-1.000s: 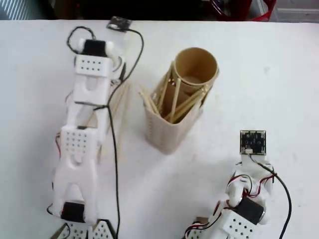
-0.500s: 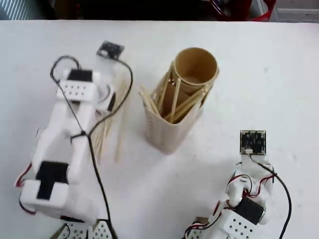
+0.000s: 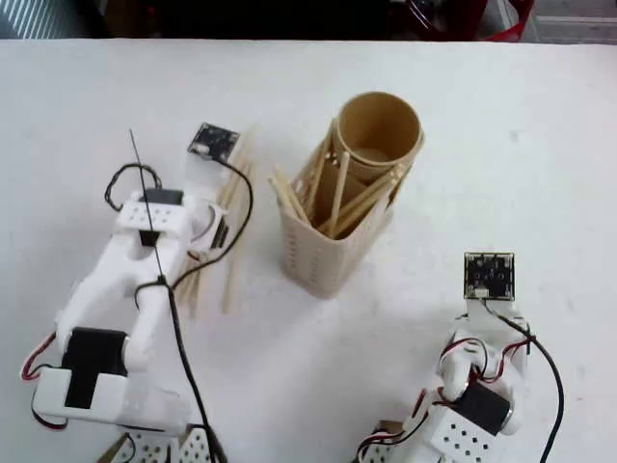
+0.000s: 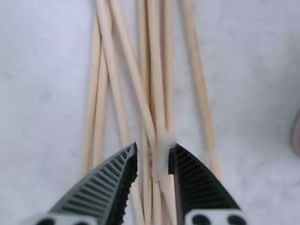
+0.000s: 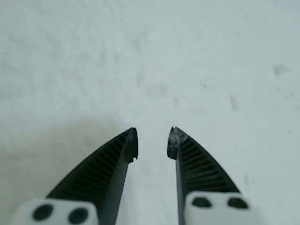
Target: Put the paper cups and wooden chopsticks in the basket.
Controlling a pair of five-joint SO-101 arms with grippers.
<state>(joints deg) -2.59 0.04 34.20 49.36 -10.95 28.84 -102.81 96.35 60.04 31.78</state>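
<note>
Wooden chopsticks, pale, slim and round, lie in a loose overlapping fan on the white table, just beside the cream perforated plastic basket. The basket already holds a tan paper cup and several more sticks leaning against its rim.

The left gripper is down among the loose sticks. Its black ribbed jaws stand a little apart, astride two or three of them, and do not look clamped yet. The right gripper hangs over bare table, well apart from the basket, its jaws slightly spread with nothing between them.

The step in hand looks like picking up the loose sticks with the left arm. To do it well:

- Settle the jaw tips right down to the table before closing, so that the sticks sit against the ribbed faces and not at the very tips.
- The sticks cross one another inside the gap, so close slowly. A fast pinch would likely squirt one out sideways or roll it over its neighbour.
- Grip near the middle of the sticks' length. Held near one end they would probably droop and swing.
- Lift straight up until clear of the sticks left behind, then tip the held ones towards upright before lowering them in. The basket mouth is crowded, and the open side beside the cup seems the easier entry.
</note>
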